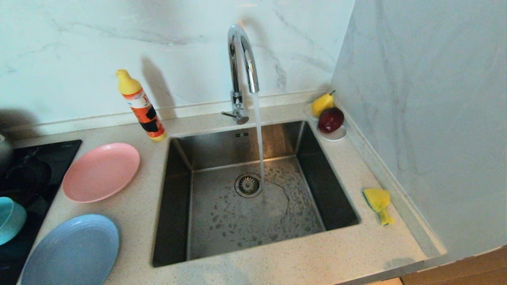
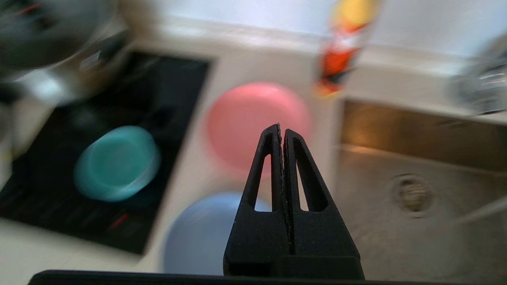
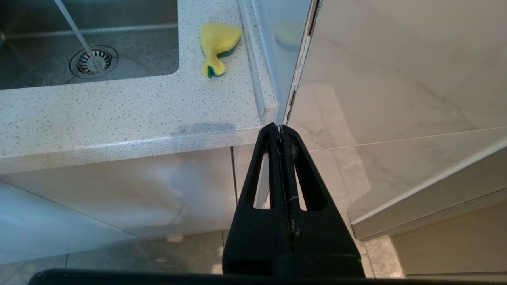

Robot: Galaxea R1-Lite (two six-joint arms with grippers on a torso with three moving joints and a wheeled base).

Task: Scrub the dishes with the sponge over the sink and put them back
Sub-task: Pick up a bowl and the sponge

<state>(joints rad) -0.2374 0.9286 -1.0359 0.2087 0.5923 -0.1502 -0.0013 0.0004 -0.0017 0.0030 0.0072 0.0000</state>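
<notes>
A pink plate (image 1: 101,172) and a light blue plate (image 1: 73,251) lie on the counter left of the sink (image 1: 253,190). The teal bowl (image 1: 10,219) sits upside down on the black hob at the far left. The yellow sponge (image 1: 378,204) lies crumpled on the counter right of the sink. Water runs from the chrome tap (image 1: 242,59) into the basin. My left gripper (image 2: 281,128) hangs shut and empty above the plates (image 2: 257,122), out of the head view. My right gripper (image 3: 280,128) is shut and empty, parked higher than the counter's front edge, with the sponge (image 3: 218,45) further off.
An orange and yellow detergent bottle (image 1: 140,107) stands behind the pink plate. A pear (image 1: 321,103) and a dark red apple (image 1: 330,119) rest on a white saucer (image 1: 336,136) at the sink's back right corner. A marble wall (image 1: 427,118) closes the right side.
</notes>
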